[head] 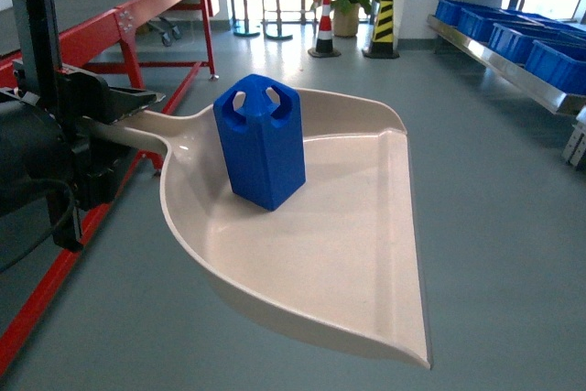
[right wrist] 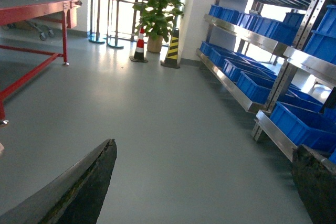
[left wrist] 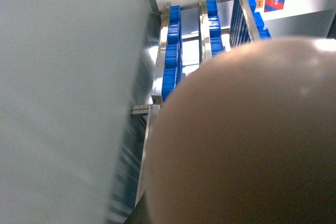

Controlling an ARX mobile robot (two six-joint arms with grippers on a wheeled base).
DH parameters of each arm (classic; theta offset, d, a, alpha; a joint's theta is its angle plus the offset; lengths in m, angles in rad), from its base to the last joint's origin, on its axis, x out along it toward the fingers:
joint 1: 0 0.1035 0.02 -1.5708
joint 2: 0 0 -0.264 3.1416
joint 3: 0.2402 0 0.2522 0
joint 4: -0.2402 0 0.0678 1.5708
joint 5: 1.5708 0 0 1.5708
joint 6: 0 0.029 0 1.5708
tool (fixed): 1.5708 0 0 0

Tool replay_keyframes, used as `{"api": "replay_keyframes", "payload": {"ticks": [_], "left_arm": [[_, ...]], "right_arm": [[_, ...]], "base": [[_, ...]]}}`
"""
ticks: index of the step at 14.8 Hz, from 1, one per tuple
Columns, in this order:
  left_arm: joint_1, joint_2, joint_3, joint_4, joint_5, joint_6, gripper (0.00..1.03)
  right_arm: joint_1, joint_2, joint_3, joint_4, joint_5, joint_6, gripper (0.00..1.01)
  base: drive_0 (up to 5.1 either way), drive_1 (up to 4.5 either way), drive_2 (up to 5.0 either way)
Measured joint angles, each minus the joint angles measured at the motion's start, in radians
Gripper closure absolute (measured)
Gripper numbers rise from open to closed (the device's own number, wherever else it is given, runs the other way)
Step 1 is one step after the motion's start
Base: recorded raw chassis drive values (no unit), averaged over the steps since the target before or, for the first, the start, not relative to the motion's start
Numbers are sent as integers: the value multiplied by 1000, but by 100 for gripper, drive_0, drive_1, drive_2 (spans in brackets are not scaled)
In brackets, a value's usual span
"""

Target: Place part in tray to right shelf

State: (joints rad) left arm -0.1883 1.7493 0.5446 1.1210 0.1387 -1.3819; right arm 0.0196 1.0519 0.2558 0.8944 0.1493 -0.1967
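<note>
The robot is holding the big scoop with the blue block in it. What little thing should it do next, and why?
Probably keep the beige plastic scoop tray level and carry it rightward toward the steel shelf rack. The left pincer grips the tray's handle, the small blue faceted block stands loose inside, and the shelf is off at the right across open floor.

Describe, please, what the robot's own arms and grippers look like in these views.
The left gripper is matte black, blocky and angular, on a thick black arm with a black cable looping beneath. In the right wrist view, the right gripper shows two dark, worn-looking fingers. No markings are visible.
</note>
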Motion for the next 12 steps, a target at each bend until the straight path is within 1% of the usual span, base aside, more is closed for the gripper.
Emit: {"api": "replay_keyframes", "payload": {"ticks": [12], "left_arm": [[0, 0, -1, 3, 2, 0, 86]], "right_arm": [[0, 0, 0, 2, 0, 0, 3]], "base": [[-6, 424, -436]]}}
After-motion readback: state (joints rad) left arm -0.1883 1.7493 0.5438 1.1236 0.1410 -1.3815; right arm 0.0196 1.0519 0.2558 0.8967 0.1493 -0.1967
